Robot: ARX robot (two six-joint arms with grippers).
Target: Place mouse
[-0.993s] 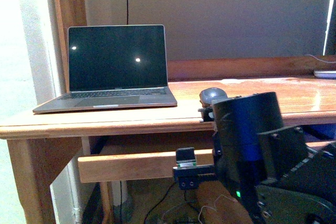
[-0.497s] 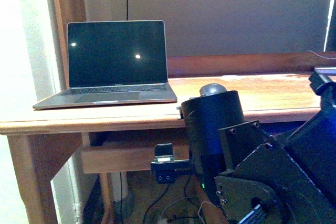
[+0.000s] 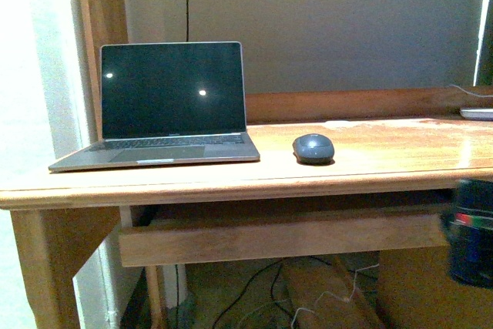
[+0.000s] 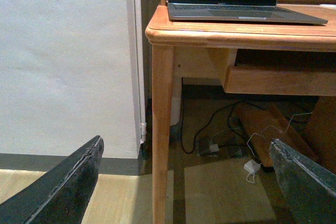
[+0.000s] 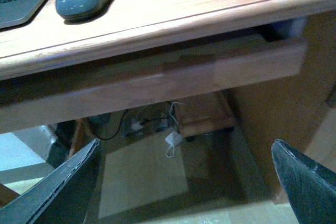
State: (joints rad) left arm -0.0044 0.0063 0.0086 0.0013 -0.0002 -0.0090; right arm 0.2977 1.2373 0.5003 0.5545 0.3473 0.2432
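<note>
Resting free on wooden desk [image 3: 370, 161], the small dark grey domed mouse [image 3: 313, 148] sits just right of open grey laptop [image 3: 166, 105]. R hand [image 5: 184, 182] nearer, below desk edge, fingers apart, empty; L hand [image 4: 184, 182] likewise apart.

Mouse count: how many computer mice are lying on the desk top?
1. The mouse lies on the desk, just to the right of the open laptop, apart from it. The desk's far right end is out of frame, so another could be hidden.
</note>
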